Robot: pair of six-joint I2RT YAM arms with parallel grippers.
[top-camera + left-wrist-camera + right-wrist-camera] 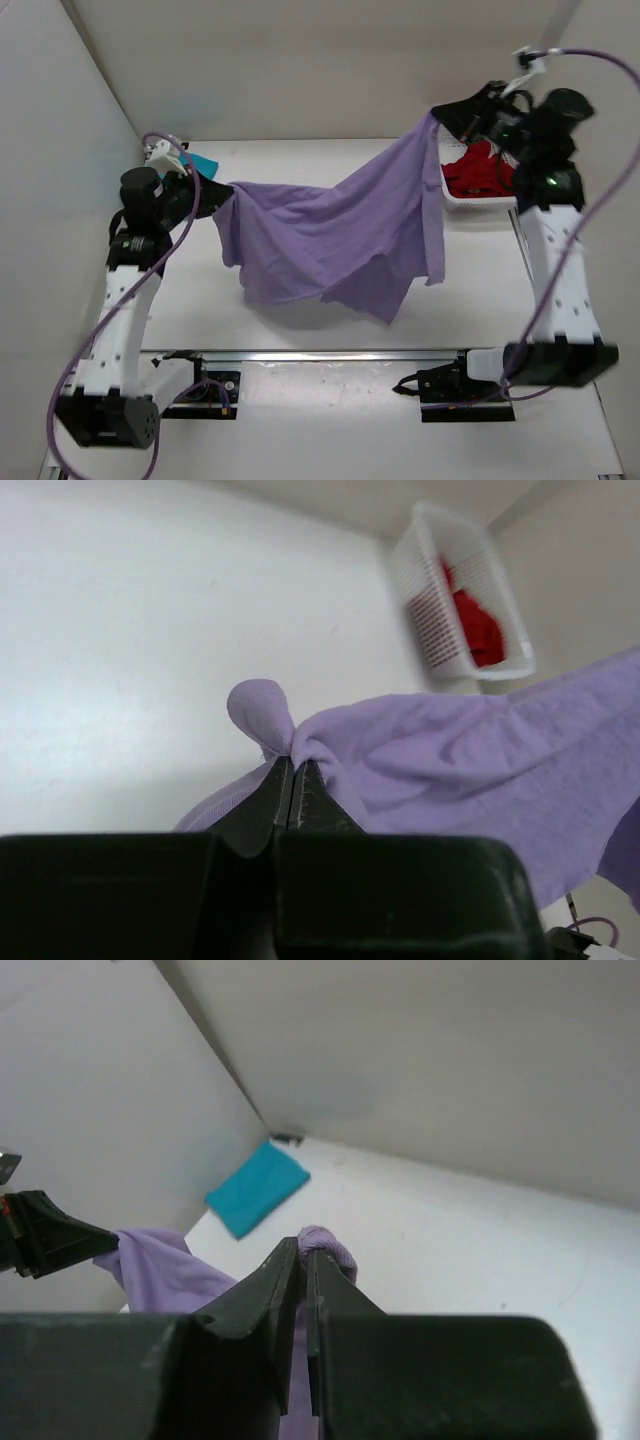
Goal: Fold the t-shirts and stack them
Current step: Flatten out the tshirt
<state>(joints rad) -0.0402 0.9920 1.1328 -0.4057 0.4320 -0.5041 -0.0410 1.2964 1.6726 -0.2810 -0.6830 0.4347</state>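
Lying folded flat on the desk (300, 160) at the far left corner: teal shirt (200, 160). Next, left gripper (222, 192) clamped on a bunched edge of the lavender shirt (330, 240). Shirt hangs spread between both grippers, sagging mid-span, above the desk centre. Then right gripper (440, 115), raised higher at far right, clamped on the opposite edge. Basket (480, 204), far right, holds crumpled red shirt (478, 172).

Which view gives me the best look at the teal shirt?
Right wrist: the teal shirt shows whole there, as a flat rectangle with nothing in front of it. The top external view shows only a sliver of it behind the left arm. The left wrist view does not show it.
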